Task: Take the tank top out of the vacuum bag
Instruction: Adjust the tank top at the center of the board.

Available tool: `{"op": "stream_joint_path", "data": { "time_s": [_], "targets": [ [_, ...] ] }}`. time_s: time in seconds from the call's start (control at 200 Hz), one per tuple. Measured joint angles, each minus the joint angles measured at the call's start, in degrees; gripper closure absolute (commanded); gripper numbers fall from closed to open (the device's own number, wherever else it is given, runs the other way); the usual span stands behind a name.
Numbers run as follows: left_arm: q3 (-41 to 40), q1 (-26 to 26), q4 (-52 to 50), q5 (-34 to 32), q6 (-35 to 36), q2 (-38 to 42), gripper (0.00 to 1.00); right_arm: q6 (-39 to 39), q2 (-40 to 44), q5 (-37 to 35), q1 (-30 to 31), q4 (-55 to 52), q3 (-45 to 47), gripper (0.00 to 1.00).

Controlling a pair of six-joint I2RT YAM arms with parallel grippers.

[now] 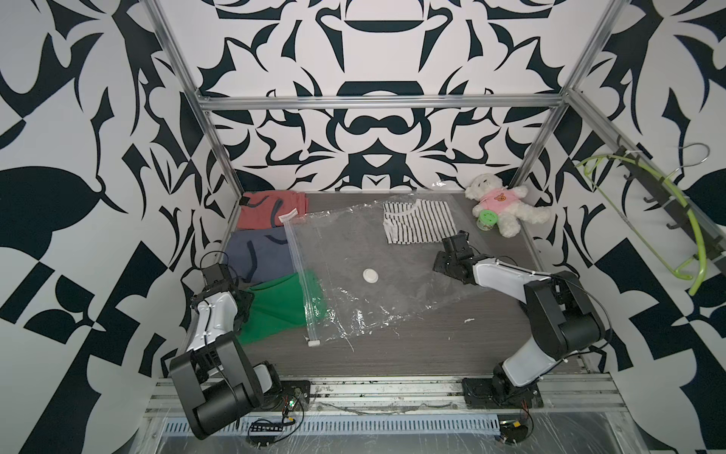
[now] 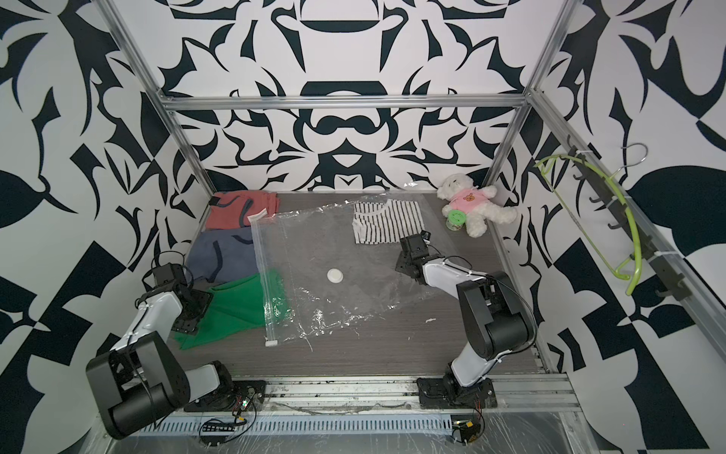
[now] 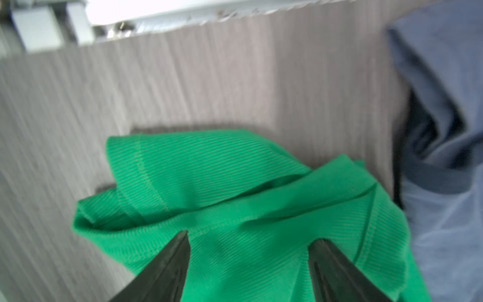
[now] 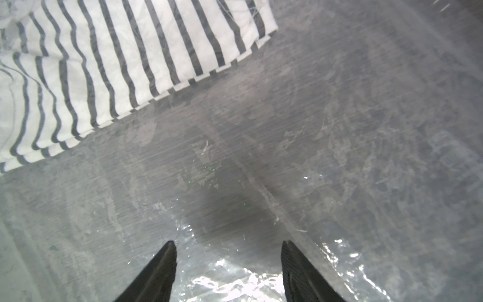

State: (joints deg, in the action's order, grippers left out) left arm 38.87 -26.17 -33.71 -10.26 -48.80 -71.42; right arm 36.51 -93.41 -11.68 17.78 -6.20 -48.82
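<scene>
The vacuum bag lies flat in the middle of the surface. A striped tank top is inside its far end. The right gripper is spread just above the plastic near this top. The left gripper is spread over a green tank top at the zip edge of the bag.

Glossy, crinkly clear-plastic vacuum bag
</scene>
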Motion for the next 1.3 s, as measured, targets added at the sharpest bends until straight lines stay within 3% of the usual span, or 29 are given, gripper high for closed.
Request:
{"op": "stream_joint_path", "data": {
  "time_s": [0.155,0.375,0.58,0.725,1.055,1.3],
  "targets": [
    [3.6,2.1,-0.3,-2.0,2.0,-0.7,0.25,0.0,0.8,0.0,0.0,0.0,0.9,0.34],
    [9.8,19.5,-3.6,-8.0,0.7,-0.3,0.22,0.2,0.9,-0.1,0.0,0.1,1.0,0.34],
    [11.7,26.3,-4.6,-9.0,-4.2,-0.3,0.22,0.4,0.9,0.0,0.0,0.1,1.0,0.34],
    [9.5,31.2,-2.8,-6.1,-8.3,-2.4,0.23,0.4,0.9,0.0,0.0,0.1,1.0,0.34],
    [0.6,30.2,0.7,-2.8,-12.5,-6.7,0.22,0.6,0.8,0.1,0.0,0.1,1.0,0.34],
    [-1.7,24.2,4.4,0.3,-12.5,-5.3,0.21,0.6,2.1,0.0,0.0,0.5,1.7,0.34]
  ]
}}
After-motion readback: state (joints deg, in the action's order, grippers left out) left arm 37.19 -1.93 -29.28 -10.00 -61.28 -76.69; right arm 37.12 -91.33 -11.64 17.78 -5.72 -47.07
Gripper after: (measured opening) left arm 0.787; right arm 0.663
